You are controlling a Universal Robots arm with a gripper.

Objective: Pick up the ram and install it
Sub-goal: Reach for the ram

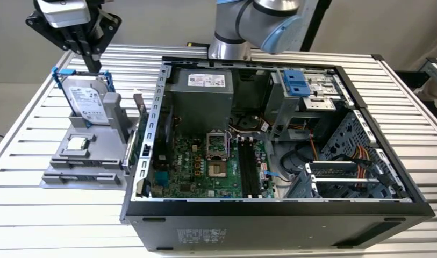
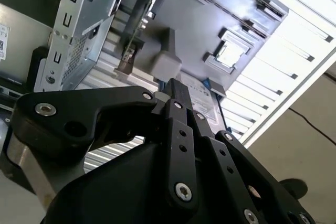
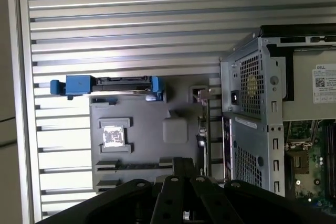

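The ram (image 1: 141, 126) is a thin dark stick standing on edge in a slot at the near end of the grey holder (image 1: 85, 161). It appears edge-on in both wrist views (image 3: 202, 124) (image 2: 144, 9). My gripper (image 1: 96, 66) hangs high above the holder's far end, over the hard drive (image 1: 85, 102) with blue clips. Its fingers (image 3: 184, 163) are shut with nothing between them (image 2: 176, 85), and they are well apart from the ram. The black memory slots (image 1: 248, 166) lie on the green motherboard inside the open case.
The open computer case (image 1: 276, 207) takes up the middle of the slatted metal table (image 1: 18, 145). A small silver processor chip (image 1: 76, 143) rests on the grey holder. The arm's base (image 1: 229, 43) stands behind the case. Cables and a drive cage fill the case's right half.
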